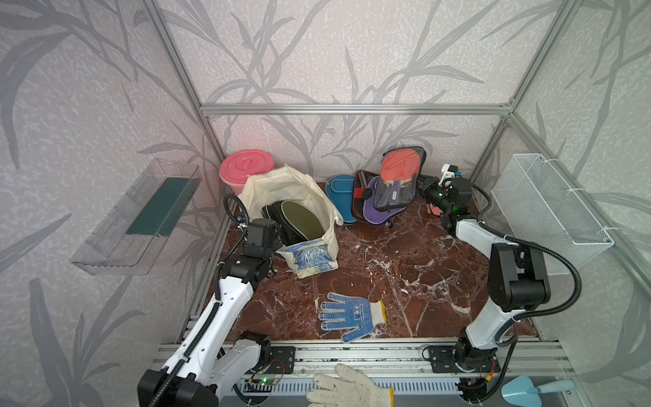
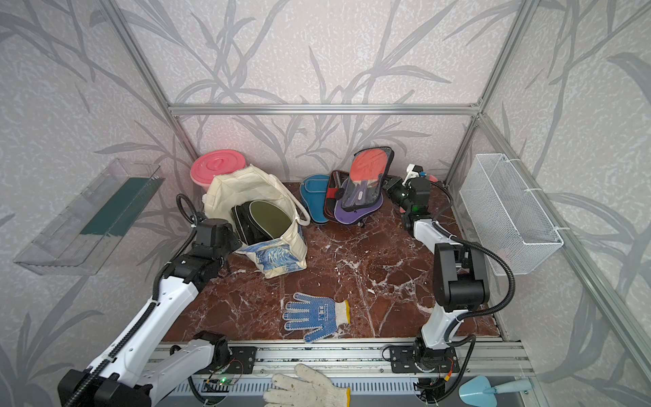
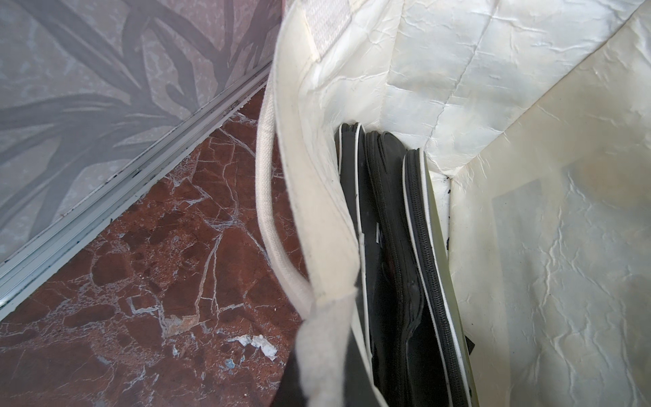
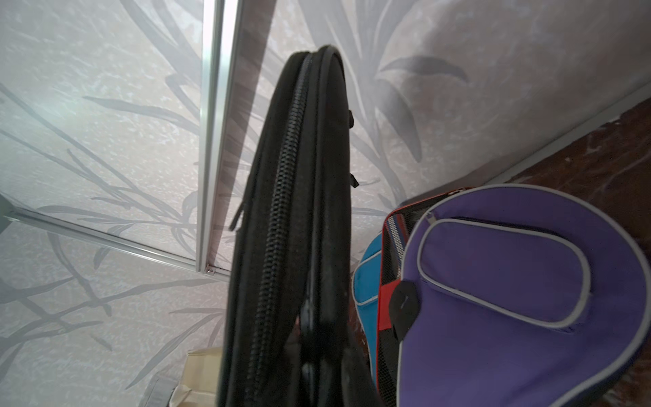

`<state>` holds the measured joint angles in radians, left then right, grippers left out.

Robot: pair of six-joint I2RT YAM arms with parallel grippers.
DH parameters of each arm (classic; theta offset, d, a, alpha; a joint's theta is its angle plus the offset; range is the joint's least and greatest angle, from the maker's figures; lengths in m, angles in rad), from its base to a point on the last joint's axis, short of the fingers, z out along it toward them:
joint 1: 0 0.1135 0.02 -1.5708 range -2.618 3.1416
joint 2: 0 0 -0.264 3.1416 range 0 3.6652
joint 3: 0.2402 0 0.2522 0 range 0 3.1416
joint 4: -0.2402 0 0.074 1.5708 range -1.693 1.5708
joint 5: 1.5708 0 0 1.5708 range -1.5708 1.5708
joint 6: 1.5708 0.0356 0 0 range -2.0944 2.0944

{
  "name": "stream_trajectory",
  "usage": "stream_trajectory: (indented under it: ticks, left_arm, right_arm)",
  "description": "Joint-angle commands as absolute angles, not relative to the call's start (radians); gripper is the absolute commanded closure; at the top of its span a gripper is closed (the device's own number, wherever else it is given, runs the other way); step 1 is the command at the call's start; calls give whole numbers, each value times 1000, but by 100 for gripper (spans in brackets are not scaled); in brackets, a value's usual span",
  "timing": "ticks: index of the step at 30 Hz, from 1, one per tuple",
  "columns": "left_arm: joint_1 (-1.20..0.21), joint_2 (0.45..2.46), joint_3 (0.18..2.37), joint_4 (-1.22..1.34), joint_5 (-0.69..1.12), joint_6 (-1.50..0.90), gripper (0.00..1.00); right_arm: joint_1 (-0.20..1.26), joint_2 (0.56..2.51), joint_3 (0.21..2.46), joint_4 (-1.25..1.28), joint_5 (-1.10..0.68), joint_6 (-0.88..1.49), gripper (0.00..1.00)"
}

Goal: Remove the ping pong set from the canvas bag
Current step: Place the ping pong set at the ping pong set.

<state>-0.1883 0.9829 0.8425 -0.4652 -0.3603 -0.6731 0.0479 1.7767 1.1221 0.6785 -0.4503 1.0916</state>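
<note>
Several zip cases (image 1: 296, 220) stand edgewise in the canvas bag (image 1: 281, 186) just beside the left gripper (image 1: 278, 245) pinching its rim; the right gripper (image 1: 424, 188), well apart, clasps the clear-fronted paddle pack (image 1: 400, 176).

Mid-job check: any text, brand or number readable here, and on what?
No text can be read.
Blue mark on the blue-dotted glove: too blurred.
Handle label in the clear-fronted paddle pack: too small.
White tag on the black case in the canvas bag: partly hidden, unreadable.
</note>
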Motion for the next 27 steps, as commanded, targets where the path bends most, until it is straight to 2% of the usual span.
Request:
stream_trajectory:
  ticks: [1,22,27]
  left_arm:
    - [-179,969,861,-446,-404,-674,100]
    - [-179,988,868,-445,-393,-673,100]
    - [-179,991,872,-442,-393,-671,100]
  right_arm:
    - [49,1805,1121,845,-391,1053,100]
    - [47,1979,1104,806,-308,971,100]
    - [46,1967,1097,758,-290,936,64]
